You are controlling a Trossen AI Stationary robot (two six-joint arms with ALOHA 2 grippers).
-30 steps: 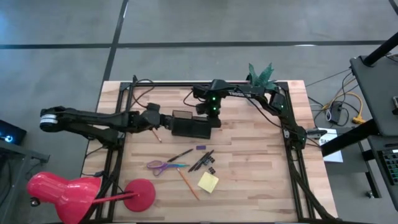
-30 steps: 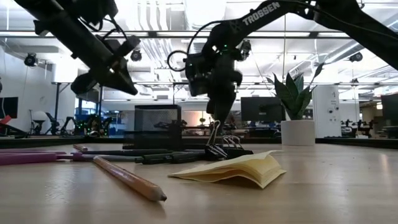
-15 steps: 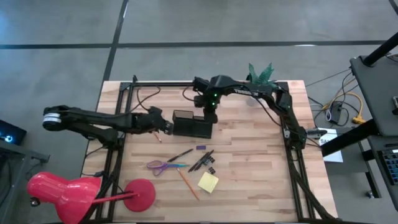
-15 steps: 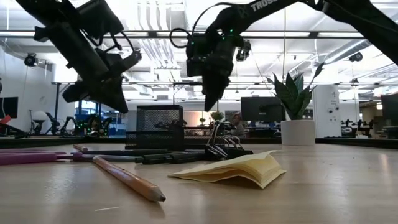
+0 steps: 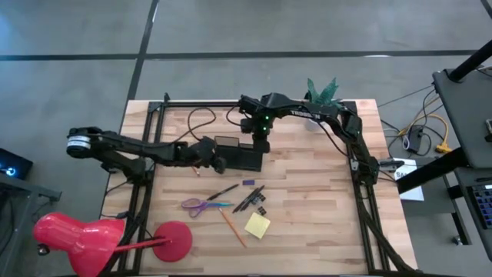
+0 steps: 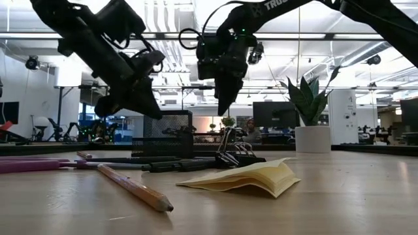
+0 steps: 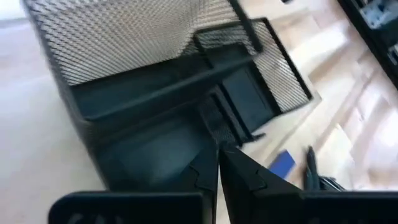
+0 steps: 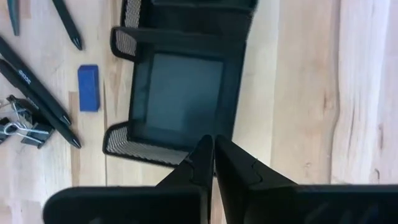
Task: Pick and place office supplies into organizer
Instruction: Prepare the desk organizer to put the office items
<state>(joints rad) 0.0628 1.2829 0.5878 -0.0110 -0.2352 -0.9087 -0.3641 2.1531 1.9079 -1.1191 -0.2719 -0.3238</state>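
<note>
The black mesh organizer (image 5: 242,158) stands mid-table, with its cup section toward the far-left and its tray toward the right. My left gripper (image 5: 220,164) is shut and hovers at the organizer's near-left corner; its wrist view looks down into the organizer (image 7: 155,81). My right gripper (image 5: 257,145) is shut and hangs above the tray's far edge (image 8: 180,93), clear of it in the low view (image 6: 222,109). Purple scissors (image 5: 201,205), black pens (image 5: 250,198), an orange pencil (image 5: 232,227), a yellow sticky pad (image 5: 257,225) and a clip (image 5: 263,210) lie on the near table. My left gripper's shut fingertips (image 7: 217,149) stand at the organizer's upper rim (image 6: 163,114), slanting down from the table's left. I cannot tell whether they touch it.
A red desk lamp (image 5: 108,238) sits at the near-left corner. A potted plant (image 5: 323,91) stands at the far edge, right of centre. A second pencil (image 5: 196,169) lies left of the organizer, and a small blue block (image 5: 248,183) just near of it. Bare wood lies to the right.
My left gripper has travelled toward the table's right and slightly near, from beside the organizer's left end to its near-left corner, dropping lower. My right gripper has risen slightly above the organizer's tray. The organizer and the loose supplies have stayed put.
</note>
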